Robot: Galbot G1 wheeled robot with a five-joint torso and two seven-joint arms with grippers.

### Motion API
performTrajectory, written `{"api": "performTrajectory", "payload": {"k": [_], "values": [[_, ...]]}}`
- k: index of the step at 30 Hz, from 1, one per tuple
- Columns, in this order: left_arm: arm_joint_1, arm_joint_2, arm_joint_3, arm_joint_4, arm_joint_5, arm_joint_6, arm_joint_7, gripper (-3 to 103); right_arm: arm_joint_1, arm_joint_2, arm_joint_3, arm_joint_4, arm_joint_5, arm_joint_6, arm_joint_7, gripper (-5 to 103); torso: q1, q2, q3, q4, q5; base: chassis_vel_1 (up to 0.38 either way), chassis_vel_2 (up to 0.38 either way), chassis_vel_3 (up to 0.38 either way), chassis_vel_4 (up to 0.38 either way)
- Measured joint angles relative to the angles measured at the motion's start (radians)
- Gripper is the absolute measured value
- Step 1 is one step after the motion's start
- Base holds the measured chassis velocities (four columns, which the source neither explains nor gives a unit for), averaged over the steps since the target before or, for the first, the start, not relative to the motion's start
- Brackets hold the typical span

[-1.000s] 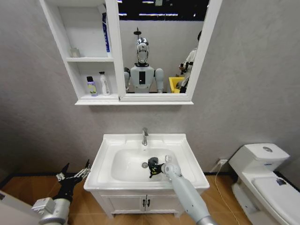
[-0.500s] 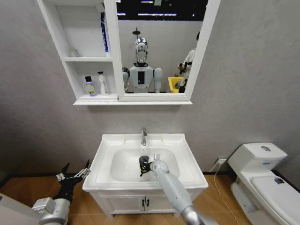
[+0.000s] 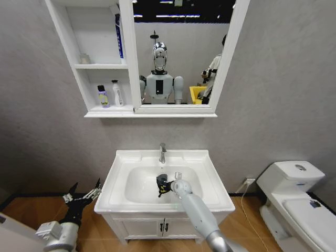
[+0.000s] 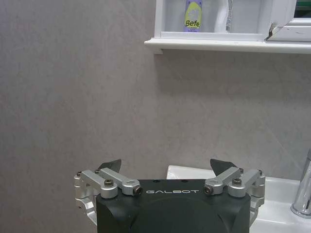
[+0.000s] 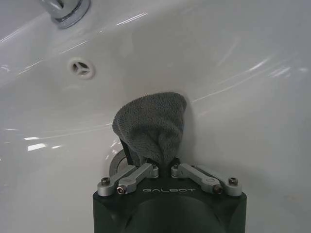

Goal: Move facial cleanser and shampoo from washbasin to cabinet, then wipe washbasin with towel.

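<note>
Head view: right gripper [image 3: 165, 185] is down inside the bowl of the washbasin [image 3: 121, 167], just near of the chrome tap [image 3: 162, 153], with the right arm reaching in from the near side. Its jaws are clenched on the towel [image 3: 161, 181], a dark grey bunched cloth that sits against the bowl floor over the drain area. Right wrist view confirms: towel [image 5: 153, 125] pinched between the fingers, cloth pressed on the white ceramic, overflow hole [image 5: 81, 68] and tap base beyond it.

Left gripper [image 3: 84, 198] hangs low at the left of the washbasin, outside it, over the wood floor; jaws spread apart, holding nothing.

Cabinet [image 3: 97, 65] on the wall above left: two bottles [image 3: 109, 94] stand side by side on the lowest shelf, beside the mirror [image 3: 178, 52]. Toilet [image 3: 296, 202] stands at far right.
</note>
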Motion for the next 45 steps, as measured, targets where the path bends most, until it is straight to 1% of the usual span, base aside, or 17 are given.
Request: {"api": "performTrajectory", "payload": {"k": [1,6,13,16,17,20,21,23,24,28,31,33,38,39,42,43,45], "values": [[0.0,0.0,0.0,0.0,0.0,0.0,0.0,100,-0.015,-0.018,0.012,0.027,0.015,-0.008,0.011,6,0.0,0.0,0.0,-0.0004,-0.0007,0.0,0.0,0.0,0.0],[0.0,0.0,0.0,0.0,0.0,0.0,0.0,100,-0.07,-0.074,0.041,0.116,0.062,-0.024,0.036,6,0.0,0.0,0.0,-0.0005,-0.0002,0.0,0.0,0.0,0.0],[0.0,0.0,0.0,0.0,0.0,0.0,0.0,100,-0.073,-0.075,0.047,0.128,0.077,-0.028,0.04,6,0.0,0.0,0.0,-0.0007,-0.0003,0.0,0.0,0.0,0.0],[0.0,0.0,0.0,0.0,0.0,0.0,0.0,100,-0.03,-0.023,0.03,0.053,0.018,-0.005,0.013,6,0.0,0.0,0.0,-0.0003,-0.0003,0.0,0.0,0.0,0.0],[0.0,0.0,0.0,0.0,0.0,0.0,0.0,100,-0.03,-0.023,0.03,0.053,0.018,-0.005,0.013,6,0.0,0.0,0.0,-0.0003,-0.0003,0.0,0.0,0.0,0.0],[0.0,0.0,0.0,0.0,0.0,0.0,0.0,100,0.014,0.049,0.026,-0.039,-0.047,0.02,-0.026,6,0.0,0.0,0.0,-0.0002,-0.0005,0.0,0.0,0.0,0.0],[0.0,0.0,0.0,0.0,0.0,0.0,0.0,100,0.014,0.049,0.026,-0.039,-0.047,0.02,-0.026,6,0.0,0.0,0.0,-0.0002,-0.0005,0.0,0.0,0.0,0.0],[0.0,0.0,0.0,0.0,0.0,0.0,0.0,100,0.031,0.09,0.023,-0.086,-0.094,0.038,-0.059,6,0.0,0.0,0.0,-0.0002,-0.0005,0.0,0.0,0.0,0.0],[0.0,0.0,0.0,0.0,0.0,0.0,0.0,100,0.031,0.09,0.023,-0.086,-0.094,0.038,-0.059,6,0.0,0.0,0.0,-0.0002,-0.0005,0.0,0.0,0.0,0.0],[0.0,0.0,0.0,0.0,0.0,0.0,0.0,100,0.05,0.152,0.026,-0.141,-0.136,0.058,-0.111,6,0.0,0.0,0.0,-0.0003,-0.0008,0.0,0.0,0.0,0.0],[0.0,0.0,0.0,0.0,0.0,0.0,0.0,100,0.051,0.168,0.023,-0.148,-0.14,0.064,-0.133,6,0.0,0.0,0.0,-0.0003,-0.0004,0.0,0.0,0.0,0.0],[0.0,0.0,0.0,0.0,0.0,0.0,0.0,100,0.052,0.169,0.02,-0.149,-0.139,0.065,-0.143,6,0.0,0.0,0.0,0.0004,-0.0001,0.0,0.0,0.0,0.0],[0.0,0.0,0.0,0.0,0.0,0.0,0.0,100,0.055,0.169,0.027,-0.152,-0.136,0.064,-0.14,6,0.0,0.0,0.0,0.0,-0.0002,0.0,0.0,0.0,0.0],[0.0,0.0,0.0,0.0,0.0,0.0,0.0,100,0.053,0.161,0.03,-0.148,-0.129,0.062,-0.132,6,0.0,0.0,0.0,0.0006,0.0001,0.0,0.0,0.0,0.0],[0.0,0.0,0.0,0.0,0.0,0.0,0.0,100,0.031,0.117,0.042,-0.102,-0.093,0.043,-0.087,6,0.0,0.0,0.0,0.0,-0.0001,0.0,0.0,0.0,0.0],[0.0,0.0,0.0,0.0,0.0,0.0,0.0,100,0.031,0.117,0.042,-0.102,-0.093,0.043,-0.087,6,0.0,0.0,0.0,0.0,-0.0001,0.0,0.0,0.0,0.0],[0.0,0.0,0.0,0.0,0.0,0.0,0.0,100,0.001,0.077,0.051,-0.04,-0.061,0.021,-0.049,6,0.0,0.0,0.0,-0.0002,-0.0002,0.0,0.0,0.0,0.0]]}}
